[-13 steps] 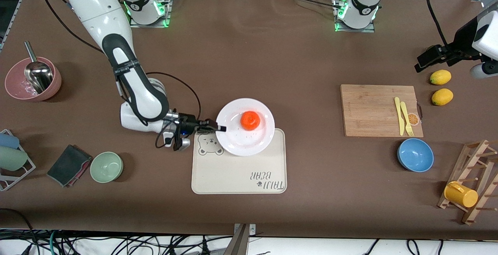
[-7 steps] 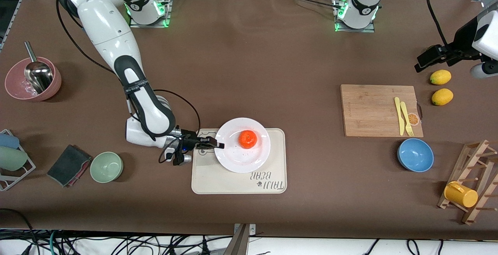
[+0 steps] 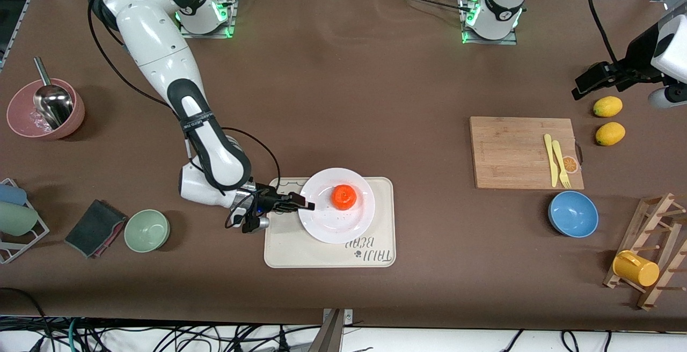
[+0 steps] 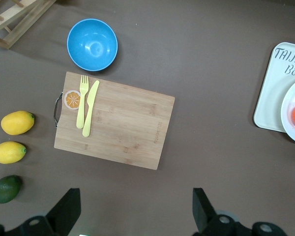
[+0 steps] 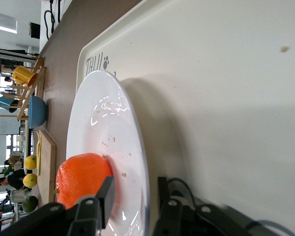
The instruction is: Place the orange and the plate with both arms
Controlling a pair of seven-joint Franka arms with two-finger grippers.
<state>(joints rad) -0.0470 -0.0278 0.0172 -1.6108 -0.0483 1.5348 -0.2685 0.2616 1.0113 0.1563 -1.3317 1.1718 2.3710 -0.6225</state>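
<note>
The white plate point(image 3: 327, 224) lies on the cream bear tray point(image 3: 300, 250), with the orange point(image 3: 343, 197) on it. My right gripper point(image 3: 303, 204) is at the plate's rim on the right arm's side. Its jaws straddle the rim, one finger above and one below, with gaps showing, so it is open. The right wrist view shows the plate point(image 5: 103, 128), the orange point(image 5: 81, 179), the tray point(image 5: 226, 98) and my gripper point(image 5: 135, 194). My left gripper point(image 3: 585, 81) waits open and empty above the table near the lemons; it also shows in the left wrist view point(image 4: 135, 216).
A wooden cutting board point(image 3: 515, 151) with a yellow knife and fork lies toward the left arm's end, with two lemons point(image 3: 607, 106) and a blue bowl point(image 3: 573, 213) near it. A green bowl point(image 3: 147, 230), a dark cloth point(image 3: 95, 227) and a pink bowl point(image 3: 45, 109) lie toward the right arm's end.
My right gripper has brought the plate and orange toward the front camera and down onto the tray. Its jaws now stand apart from the rim. The left arm has not moved.
</note>
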